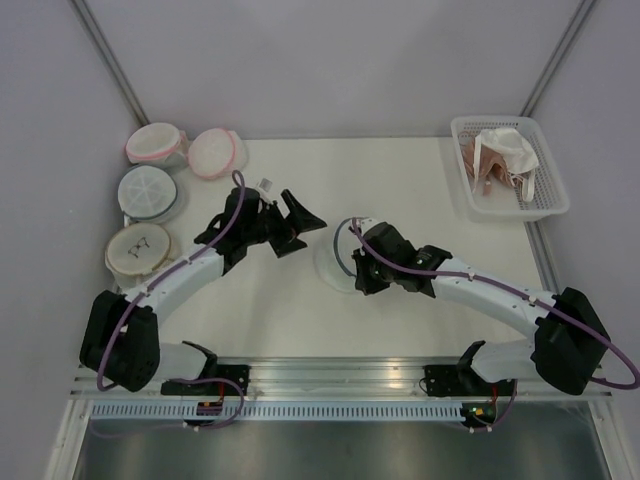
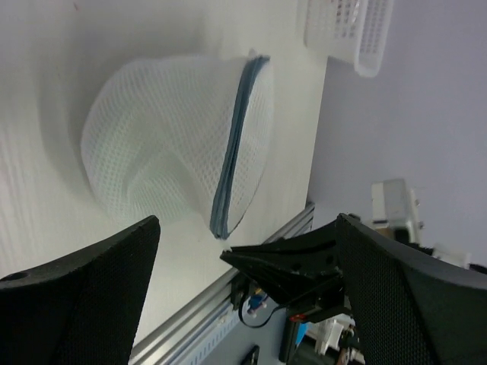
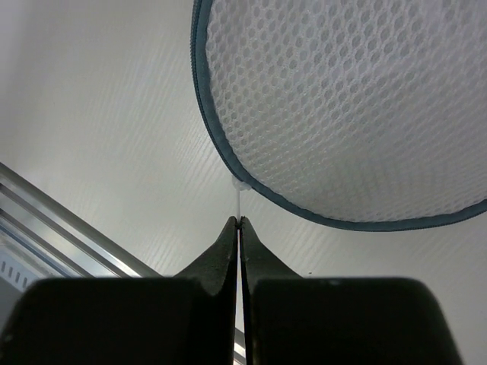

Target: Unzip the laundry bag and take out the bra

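The laundry bag [image 1: 332,262] lies about in the middle of the bench [image 1: 400,180], between the two arms. It is zipped shut as far as can be seen: the dark zip rim [image 3: 228,163] runs closed around the white mesh. The bra is not to be seen through the mesh; I suppose it is inside.

The right pincer [image 3: 240,220] is the nearer one. It sits at the right, near side of the bag, and its jaws are pressed together on a thin white pull tab [image 3: 240,199] that comes out of the rim. The tab is stretched straight between rim and fingertips.

The left pincer [image 1: 308,235] stands wide apart and holds nothing. It is just to the left and a little far of the bag, not touching it. From its wrist view the bag is straight ahead, with the rim seen edge-on as a slanted line.

The coming move turns on this: the rim curves away from the tab in a circle, so I think the pull must follow the curve, not go straight. The free left pincer is well placed to pin the mesh against that pull.
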